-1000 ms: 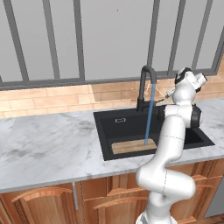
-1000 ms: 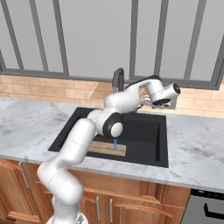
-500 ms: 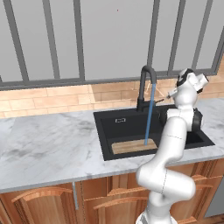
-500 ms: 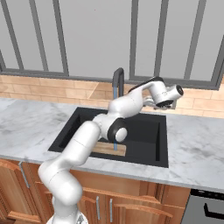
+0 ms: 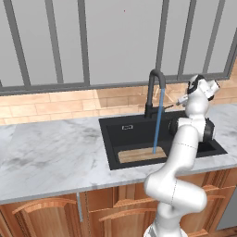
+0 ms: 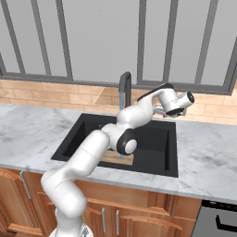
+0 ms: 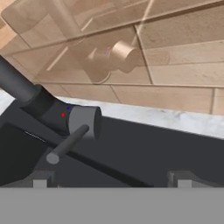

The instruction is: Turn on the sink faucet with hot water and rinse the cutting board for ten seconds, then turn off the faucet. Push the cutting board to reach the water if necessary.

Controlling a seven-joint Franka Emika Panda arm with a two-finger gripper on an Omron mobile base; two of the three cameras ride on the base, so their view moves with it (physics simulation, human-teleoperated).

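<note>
The black gooseneck sink faucet [image 5: 155,90] stands behind the black sink [image 5: 113,139]. From its spout a thin blue stream of water [image 5: 158,127] drops onto the tan cutting board [image 5: 139,155], which lies flat near the basin's front wall. My gripper [image 5: 181,100] hovers just right of the faucet, level with its base, and is open. In the hand view the faucet's round base [image 7: 81,120] and thin side lever [image 7: 68,144] are close ahead. The lever's tip sits near my left fingertip [image 7: 40,183], untouched. My arm hides part of the cutting board [image 6: 107,159] in the right base view.
Grey marble counter [image 5: 51,152] runs on both sides of the sink. A tan brick backsplash [image 5: 55,104] and barred window rise right behind the faucet. Wooden cabinet doors [image 5: 46,215] lie below the counter.
The water keeps running onto the board. My hand stays beside the faucet, and the arm's elbow has shifted only slightly.
</note>
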